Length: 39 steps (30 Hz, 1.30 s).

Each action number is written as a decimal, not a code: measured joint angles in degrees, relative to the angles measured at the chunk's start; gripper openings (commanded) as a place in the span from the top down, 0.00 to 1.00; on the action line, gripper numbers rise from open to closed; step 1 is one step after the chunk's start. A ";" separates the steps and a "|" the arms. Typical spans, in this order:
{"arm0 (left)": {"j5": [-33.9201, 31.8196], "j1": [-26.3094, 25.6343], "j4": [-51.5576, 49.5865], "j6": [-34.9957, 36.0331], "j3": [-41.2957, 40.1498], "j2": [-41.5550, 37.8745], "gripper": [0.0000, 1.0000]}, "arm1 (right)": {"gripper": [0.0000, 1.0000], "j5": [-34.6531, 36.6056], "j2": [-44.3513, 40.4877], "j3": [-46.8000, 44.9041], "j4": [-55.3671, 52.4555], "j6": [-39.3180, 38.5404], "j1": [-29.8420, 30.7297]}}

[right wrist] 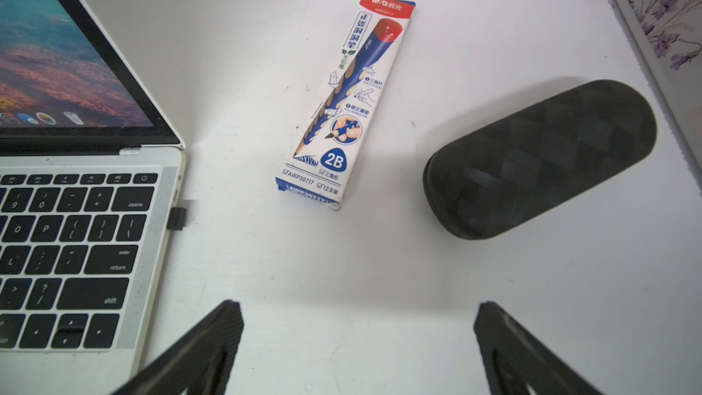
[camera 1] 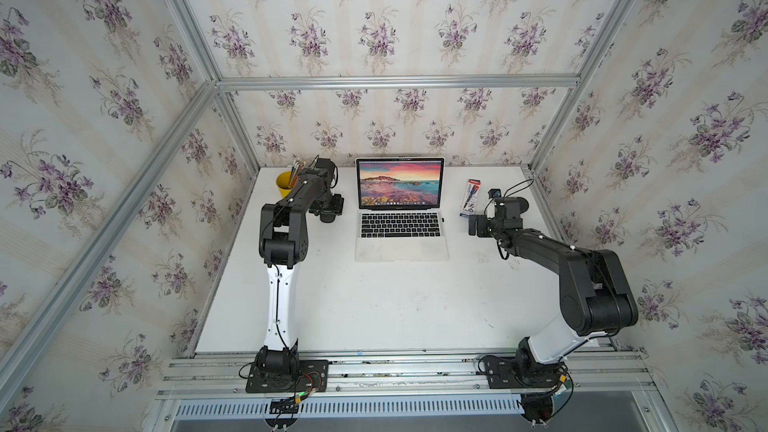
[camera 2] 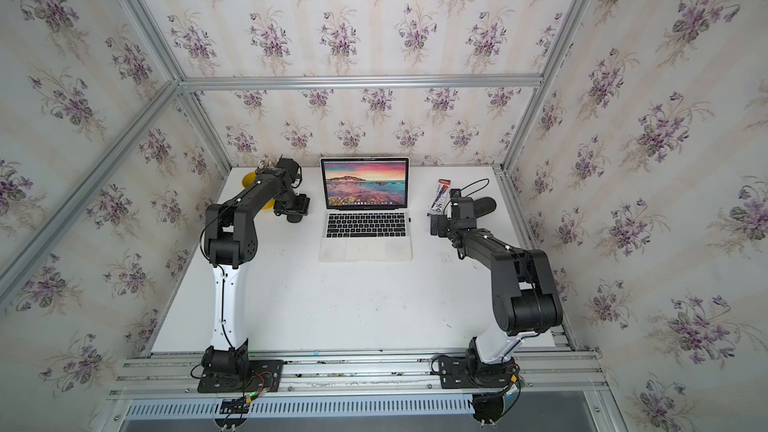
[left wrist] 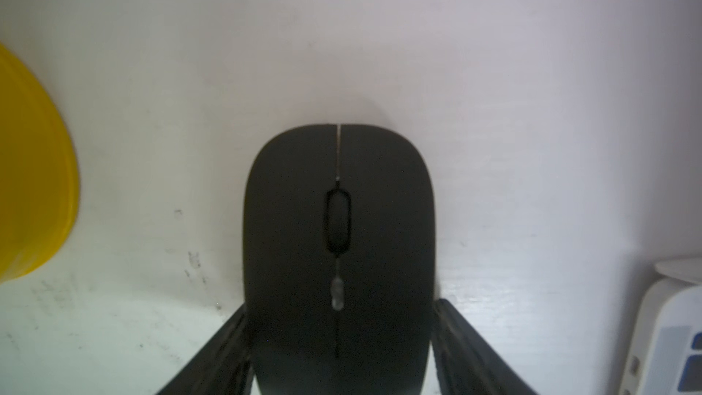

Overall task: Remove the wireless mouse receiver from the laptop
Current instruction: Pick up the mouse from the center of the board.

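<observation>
1. The wireless mouse receiver is plugged into the side of the laptop. In the right wrist view its black stub sticks out of the silver edge beside the delete and backslash keys. In a top view it is a dark speck on the right edge of the keyboard deck, at mid frame.
2. The laptop stands open at the centre back of the white table, its screen lit with a pink-and-teal coast.
3. The right gripper hangs over bare table to the right of the laptop, well apart from the receiver. Its fingers are spread wide and hold nothing.
4. Also right of the laptop lie a pencil box and a black oblong case, apart from each other.
5. The left gripper is left of the laptop and straddles a black mouse. Its fingers lie close along both sides of the mouse, but I cannot tell whether they press it.
6. A yellow cup of pencils stands at the upper left of the table, near the mouse.
</observation>
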 measured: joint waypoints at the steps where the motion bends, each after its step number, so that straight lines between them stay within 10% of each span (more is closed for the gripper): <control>1: 0.04 -0.02 0.15 0.02 -0.28 -0.15 0.33 | 0.00 0.00 -0.02 0.00 0.00 0.00 0.00; 27: -0.59 -0.13 7.87 -0.39 -20.22 -18.45 0.43 | 0.04 -2.34 -10.71 -3.69 -0.11 -0.50 0.98; 39: 24.72 -8.59 10.71 -2.08 -39.50 -46.86 0.39 | 0.04 -3.34 -26.16 -4.50 -2.58 -16.92 30.12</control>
